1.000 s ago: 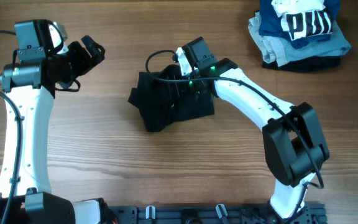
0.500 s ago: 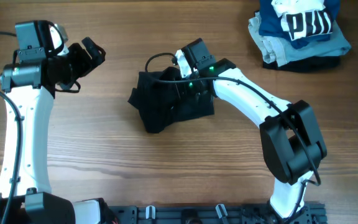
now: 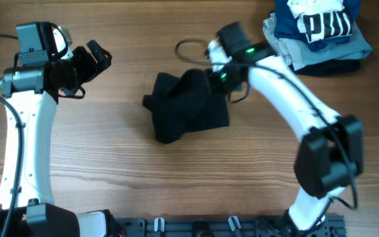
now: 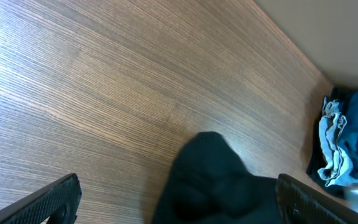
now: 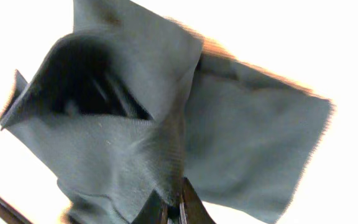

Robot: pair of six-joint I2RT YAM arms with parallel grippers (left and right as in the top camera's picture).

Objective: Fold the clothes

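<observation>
Wood-grain table point(image 3: 110, 164) fills the scene, bare along the near edge where the 2 arm bases stand. Nearest that edge, the black polo shirt point(image 3: 186, 108) lies in the middle of the table as a rumpled, partly doubled bundle, not yet a flat fold. Its far right corner rises off the wood toward the right gripper point(image 3: 214, 72), whose jaws are closed tight on a pinch of fabric. The right wrist view shows the cloth hanging from the fingertips point(image 5: 193, 211) in a loose pocket, with 1 flatter panel beside it. I judge the edge is held up like this so the layers can fall apart under their own weight and the shirt can be drawn out or laid over into a fold. Soft cloth held at 1 point may swing and bunch, so the rest could drag across the table. At about the same depth on the left, the left gripper point(image 3: 96, 58) hangs above bare wood with its jaws wide apart, holding nothing. It is well apart from the shirt, probably parked clear of the other arm or ready for another corner. Farthest off, in the far right corner, a pile of other garments point(image 3: 314, 39) sits apart from the work, navy cloth with white lettering on top of pale blue-grey ones
</observation>
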